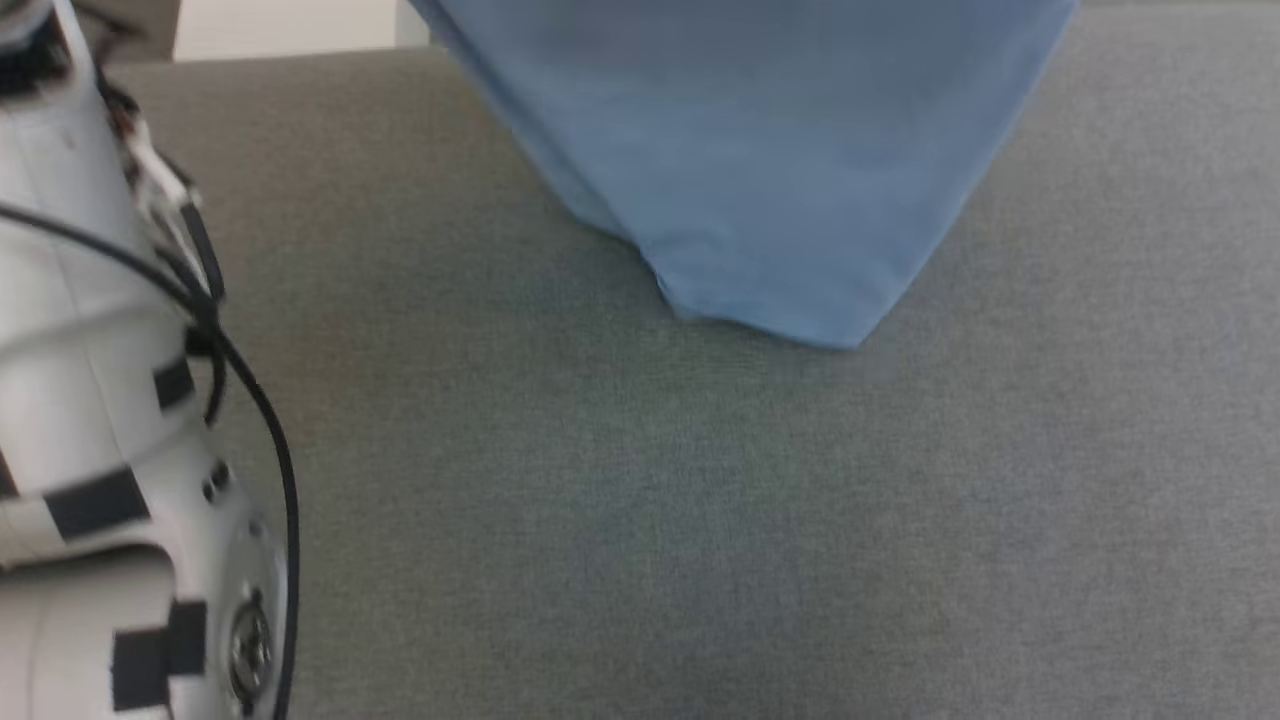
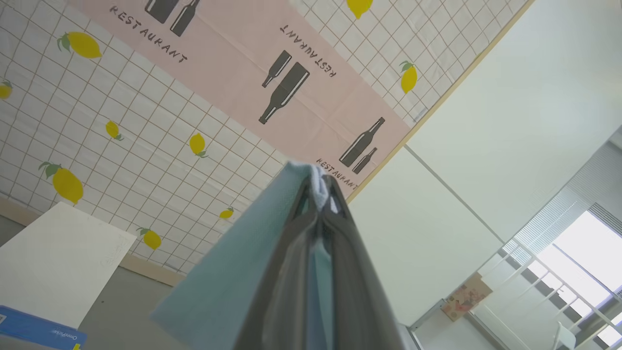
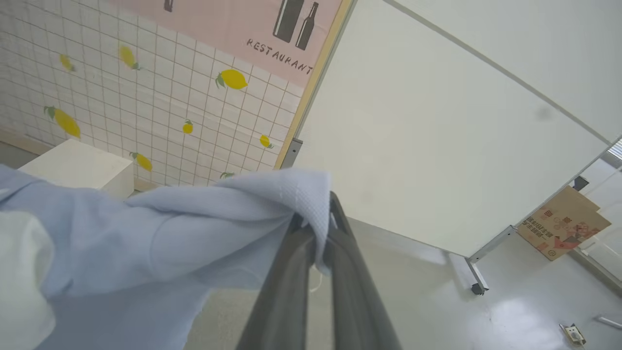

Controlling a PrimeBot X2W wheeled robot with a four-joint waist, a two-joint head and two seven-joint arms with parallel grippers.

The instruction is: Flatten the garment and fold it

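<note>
**A:** Head view: where's the polo shirt (image 1: 770, 170)?

**B:** Hung above the grey desk (image 1: 700, 520), both my jaws clamped on its edge. Thin bites, so I reckon the knit may slip out or land bunched.

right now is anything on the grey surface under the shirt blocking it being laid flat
Nothing visible does. The garment hangs from the left pincer and right pincer, both shut on it, its lowest corner over the grey surface. A white forearm stands off to the left, apart from it.
</note>
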